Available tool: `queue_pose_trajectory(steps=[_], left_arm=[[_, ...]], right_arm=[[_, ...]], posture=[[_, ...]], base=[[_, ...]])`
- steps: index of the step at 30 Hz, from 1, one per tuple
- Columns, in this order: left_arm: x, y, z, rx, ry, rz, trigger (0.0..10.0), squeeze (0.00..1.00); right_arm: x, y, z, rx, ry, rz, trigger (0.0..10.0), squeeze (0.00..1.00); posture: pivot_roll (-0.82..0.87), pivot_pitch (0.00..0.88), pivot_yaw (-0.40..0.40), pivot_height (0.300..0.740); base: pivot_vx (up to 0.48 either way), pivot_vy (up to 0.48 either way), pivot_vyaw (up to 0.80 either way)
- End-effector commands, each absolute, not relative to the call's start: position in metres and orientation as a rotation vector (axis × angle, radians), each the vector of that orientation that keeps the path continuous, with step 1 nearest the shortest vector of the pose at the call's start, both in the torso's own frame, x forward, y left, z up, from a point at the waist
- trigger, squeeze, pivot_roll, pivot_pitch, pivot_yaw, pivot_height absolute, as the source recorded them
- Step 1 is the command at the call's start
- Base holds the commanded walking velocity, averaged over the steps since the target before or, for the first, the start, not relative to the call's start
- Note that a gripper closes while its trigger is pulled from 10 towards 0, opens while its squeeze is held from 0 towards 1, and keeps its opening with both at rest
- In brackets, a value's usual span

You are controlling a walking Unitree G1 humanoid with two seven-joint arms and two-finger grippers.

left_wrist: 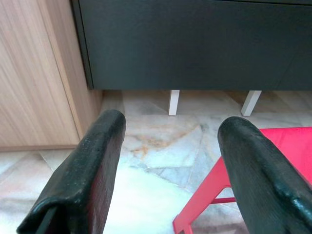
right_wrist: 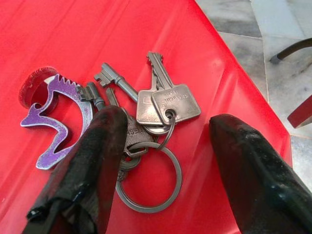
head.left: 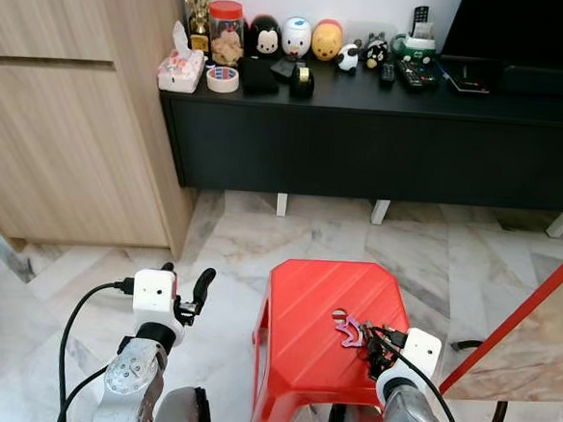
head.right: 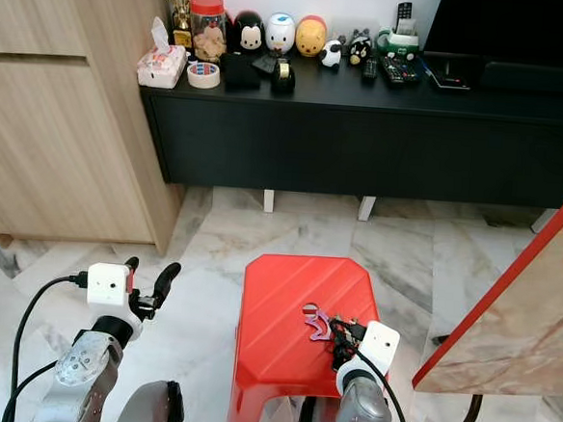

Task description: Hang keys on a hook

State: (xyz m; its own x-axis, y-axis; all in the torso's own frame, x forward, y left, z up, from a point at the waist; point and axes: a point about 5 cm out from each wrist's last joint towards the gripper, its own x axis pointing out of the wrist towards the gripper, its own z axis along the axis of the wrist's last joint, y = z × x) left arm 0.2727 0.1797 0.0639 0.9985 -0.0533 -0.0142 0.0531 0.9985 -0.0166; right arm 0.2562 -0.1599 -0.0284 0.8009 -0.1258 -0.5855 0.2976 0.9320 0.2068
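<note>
A bunch of silver keys (right_wrist: pixel 146 114) on a ring, with a purple shark-shaped fob (right_wrist: pixel 53 126), lies on the red plastic stool (head.left: pixel 304 309) near its right edge. My right gripper (right_wrist: pixel 163 170) hovers just over the keys, open, with the ring between its two black fingers (right_wrist: pixel 92 161). In the left eye view the fob (head.left: pixel 349 330) shows next to the right gripper (head.left: pixel 376 345). My left gripper (head.left: pixel 184 286) is open and empty, raised to the left of the stool.
A black low cabinet (head.left: pixel 383 141) stands ahead with figurines, a jar, tape and remotes on top. A wooden cupboard (head.left: pixel 66 109) is at the left. A red-framed board (head.left: pixel 534 335) leans at the right. Marble floor (head.left: pixel 356 245) lies between stool and cabinet.
</note>
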Motion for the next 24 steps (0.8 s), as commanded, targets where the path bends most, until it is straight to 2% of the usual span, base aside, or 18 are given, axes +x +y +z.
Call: queue_pose_trajectory(steps=[1, 24], left_arm=[[0.2738, 0.178, 0.0634, 0.004, 0.015, -0.062, 10.0, 0.0], [0.2737, 0.1769, 0.0622, 0.009, 0.02, -0.07, 10.0, 0.0]], right_arm=[[0.2508, -0.1585, -0.0346, 0.308, 0.642, -0.231, 0.0, 0.0], [0.2514, -0.1577, -0.0351, 0.311, 0.645, -0.236, 0.0, 0.0]], posture=[[0.02, 0.06, -0.037, 0.591], [0.02, 0.058, -0.037, 0.591]], base=[[0.0, 0.0, 0.0], [0.0, 0.0, 0.0]])
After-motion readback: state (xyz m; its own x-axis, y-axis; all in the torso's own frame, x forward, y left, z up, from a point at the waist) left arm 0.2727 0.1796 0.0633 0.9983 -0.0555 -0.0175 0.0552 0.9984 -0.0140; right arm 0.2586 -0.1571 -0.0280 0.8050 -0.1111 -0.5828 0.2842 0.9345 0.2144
